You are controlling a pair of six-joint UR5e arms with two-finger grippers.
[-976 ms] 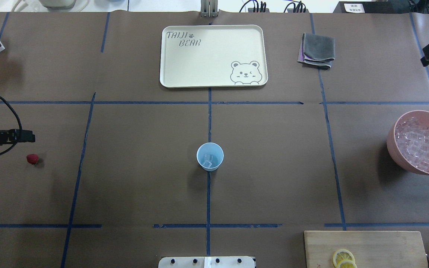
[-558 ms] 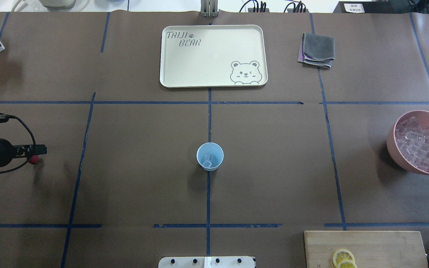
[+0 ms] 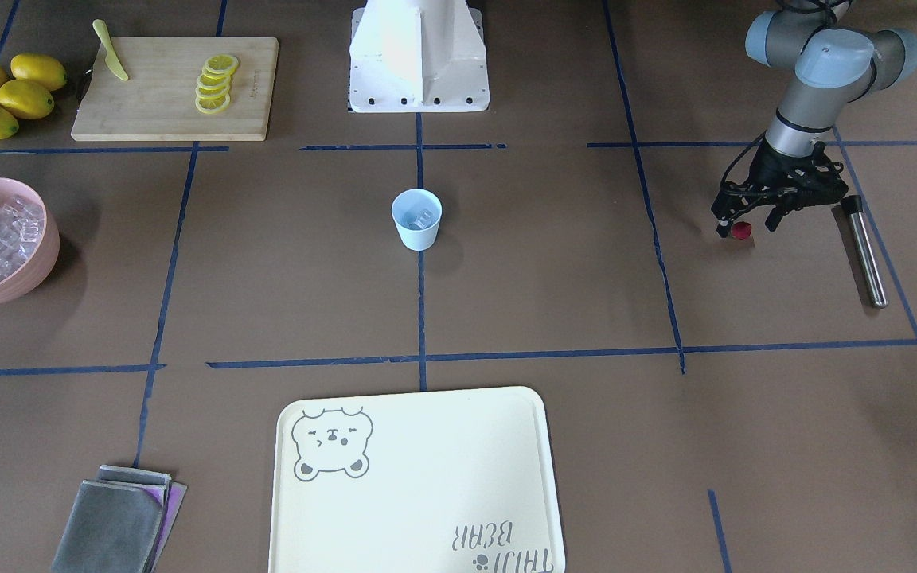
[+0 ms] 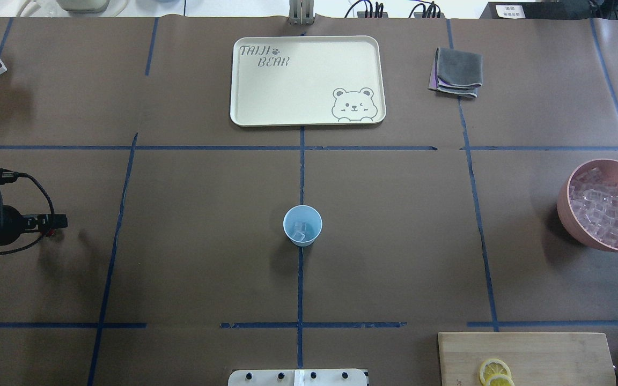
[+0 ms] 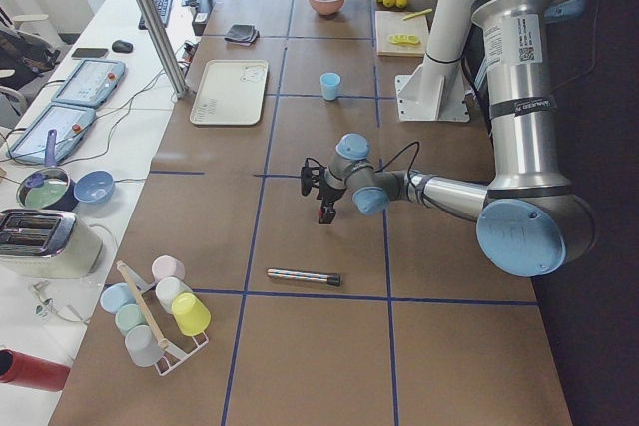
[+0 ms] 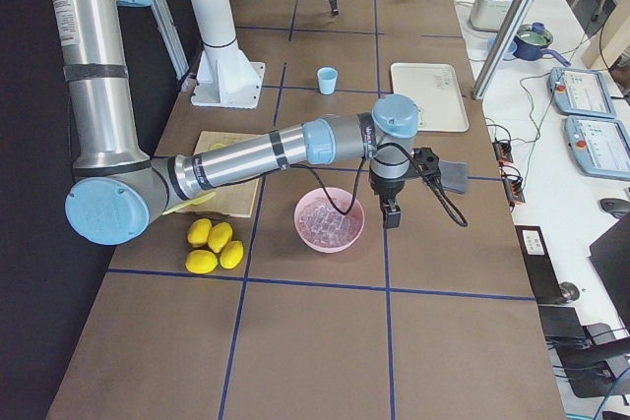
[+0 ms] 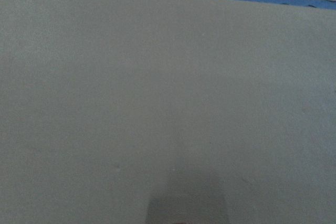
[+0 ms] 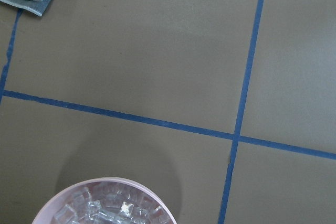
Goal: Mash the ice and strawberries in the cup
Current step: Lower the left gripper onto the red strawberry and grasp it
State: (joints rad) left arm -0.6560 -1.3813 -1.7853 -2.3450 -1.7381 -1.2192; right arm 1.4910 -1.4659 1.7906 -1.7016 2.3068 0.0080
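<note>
The left gripper [image 3: 745,227] is low at the right of the front-facing view, its jaws apart on either side of the strawberry [image 3: 740,231], which lies on the table [image 3: 554,263]. In the overhead view the cup [image 4: 302,225] stands mid-frame with a few cubes of ice [image 4: 299,231] inside. The cream tray [image 4: 309,69] at top centre reads "TAIJI BEAR" beside a bear drawing. The right gripper [image 6: 391,211] hangs beside the pink bowl [image 6: 315,243]; it is wide open.

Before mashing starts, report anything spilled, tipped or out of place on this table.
Nothing is spilled or tipped. The cup stands upright with ice inside. The strawberry lies loose on the table, straddled by the open left gripper, with a metal rod lying flat nearby.
</note>
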